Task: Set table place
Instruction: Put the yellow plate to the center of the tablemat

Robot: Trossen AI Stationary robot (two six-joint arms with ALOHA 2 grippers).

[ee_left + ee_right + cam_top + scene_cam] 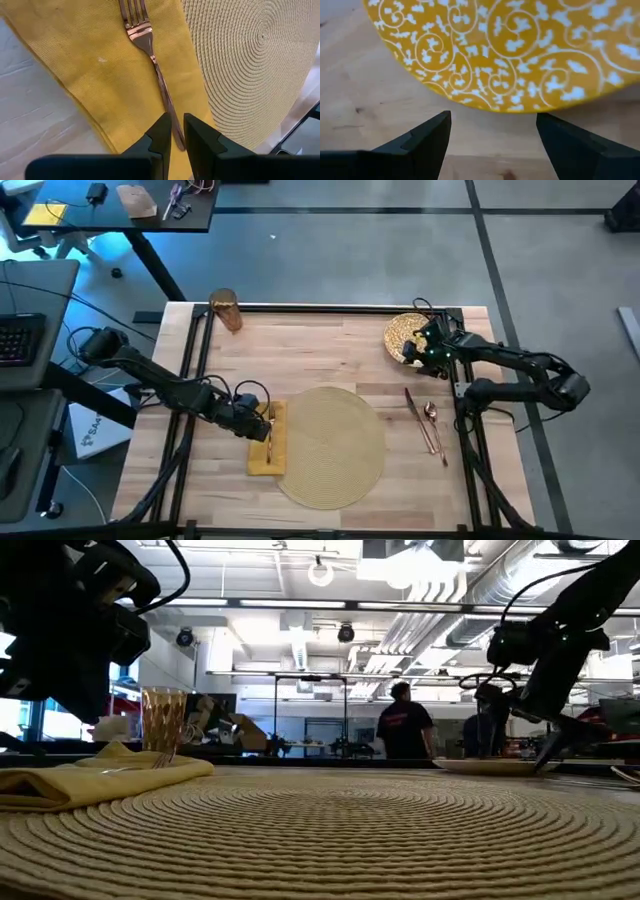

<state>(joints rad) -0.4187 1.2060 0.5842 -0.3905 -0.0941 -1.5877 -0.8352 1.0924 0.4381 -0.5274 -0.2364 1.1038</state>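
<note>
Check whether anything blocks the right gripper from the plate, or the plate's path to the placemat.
Nothing visible does. The right gripper is open at the plate's near rim, over bare table. The placemat top is bare; knife and spoon lie beside it.

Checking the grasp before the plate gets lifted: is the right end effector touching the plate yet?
Apart. The right wrist view shows the right end effector open, bare table between its fingers, and the yellow patterned plate just beyond the fingertips.

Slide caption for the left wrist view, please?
Left gripper fingers nearly shut around copper fork handle on yellow folded napkin.
</note>
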